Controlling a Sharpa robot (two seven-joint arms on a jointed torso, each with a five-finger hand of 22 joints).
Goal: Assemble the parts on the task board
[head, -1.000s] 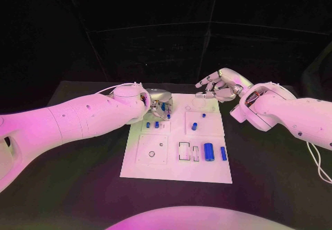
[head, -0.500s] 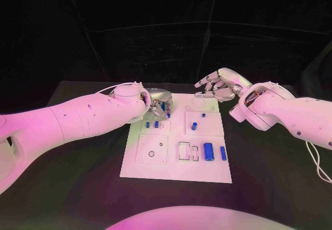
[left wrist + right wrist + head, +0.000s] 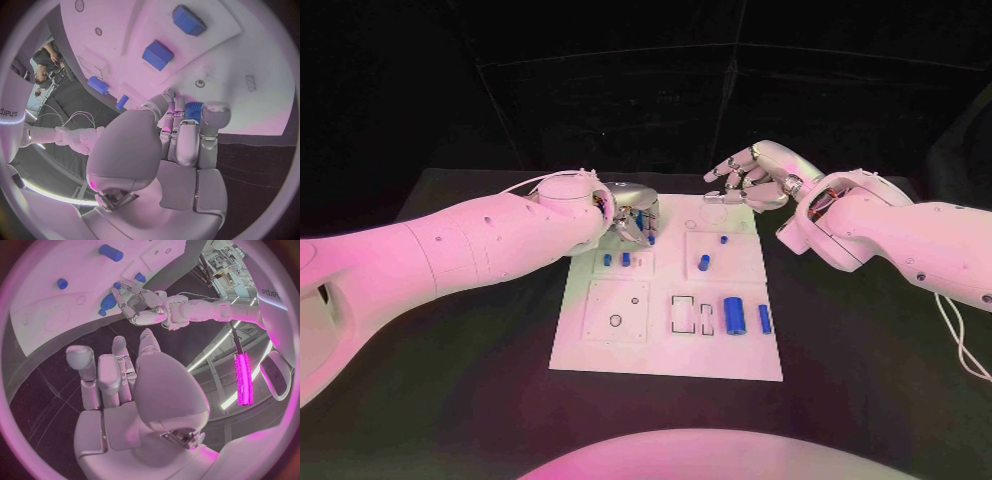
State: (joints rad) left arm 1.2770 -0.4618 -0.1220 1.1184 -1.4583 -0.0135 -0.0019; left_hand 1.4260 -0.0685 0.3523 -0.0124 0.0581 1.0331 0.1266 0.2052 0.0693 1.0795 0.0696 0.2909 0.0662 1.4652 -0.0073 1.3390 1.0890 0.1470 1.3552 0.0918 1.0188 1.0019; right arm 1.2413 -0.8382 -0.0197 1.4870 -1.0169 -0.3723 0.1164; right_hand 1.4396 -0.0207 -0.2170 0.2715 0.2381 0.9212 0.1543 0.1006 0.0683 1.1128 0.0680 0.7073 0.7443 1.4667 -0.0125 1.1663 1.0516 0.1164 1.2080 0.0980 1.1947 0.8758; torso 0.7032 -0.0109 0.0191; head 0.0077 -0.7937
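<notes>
Barely any shift since earlier: left hand [image 3: 632, 212] stays w/ fingers [image 3: 210, 120] pinching blue part [image 3: 193, 110] over task board [image 3: 668, 345]; right hand [image 3: 754, 175] empty, fingers apart.

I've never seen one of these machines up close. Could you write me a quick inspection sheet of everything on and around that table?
Surface: black table, with a white rectangular task board lying in the middle.
Job's things: small blue cylindrical parts on the board; the largest blue cylinder lies beside a slimmer blue peg; two short blue pegs stand near the left hand.
Clutter: nothing seen.
Hands: left silver hand pinches a small blue part in its fingertips over the board's far left corner; right silver hand hovers past the far edge, fingers apart, holding nothing.
Cables: thin white wire hangs by the right arm.
Surroundings: dark backdrop behind the table.
</notes>
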